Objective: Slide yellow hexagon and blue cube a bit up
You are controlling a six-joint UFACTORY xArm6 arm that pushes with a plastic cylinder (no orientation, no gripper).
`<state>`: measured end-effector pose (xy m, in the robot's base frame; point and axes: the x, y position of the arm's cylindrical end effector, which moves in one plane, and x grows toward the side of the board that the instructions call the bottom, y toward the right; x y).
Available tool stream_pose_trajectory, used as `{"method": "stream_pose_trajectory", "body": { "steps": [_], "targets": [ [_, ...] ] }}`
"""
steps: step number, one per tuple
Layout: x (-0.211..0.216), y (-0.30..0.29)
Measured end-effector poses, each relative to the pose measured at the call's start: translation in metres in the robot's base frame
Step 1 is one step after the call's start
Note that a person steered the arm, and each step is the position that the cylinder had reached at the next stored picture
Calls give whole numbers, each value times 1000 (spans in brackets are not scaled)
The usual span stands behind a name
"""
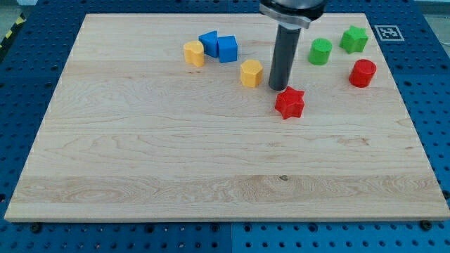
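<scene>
A: Where do the two blocks sit?

B: Both lie near the top edge of the wooden tabletop point(140, 176), close to the centre line. The yellow hexagon point(251, 72) is just beside my tip point(278, 87), on the view's left of it, with a sliver of board between them as far as I can tell. The blue cube point(227, 48) is up and to the left of the hexagon, touching another blue block point(208, 42), a triangular one. A yellow block point(194, 53) with a rounded top stands just left of that pair.

A: And the fingers?

B: There are none: the arm ends in a plain dark rod, so nothing opens, closes or holds. It only pushes.

A: How will they handle?

B: I judge them light, rigid and smooth, sliding easily on the board and prone to spinning if pushed off centre. There is no taking hold; the contact should be on the face nearest the bottom edge, square on. The cube will likely carry its blue neighbour along.

A: The surroundings?

B: Pale, flat wood on a blue perforated bench point(429, 84). A red star point(289, 102) sits just below my tip; a green cylinder point(320, 51), green star point(354, 39) and red cylinder point(363, 73) cluster towards the top right corner.
</scene>
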<state>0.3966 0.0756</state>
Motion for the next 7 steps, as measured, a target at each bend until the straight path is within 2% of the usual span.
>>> {"method": "stream_pose_trajectory", "body": {
  "steps": [2, 3, 4, 5, 7],
  "targets": [
    [-10, -96],
    [-12, -101],
    [4, -73],
    [2, -43],
    [-33, -57]
  ]
}}
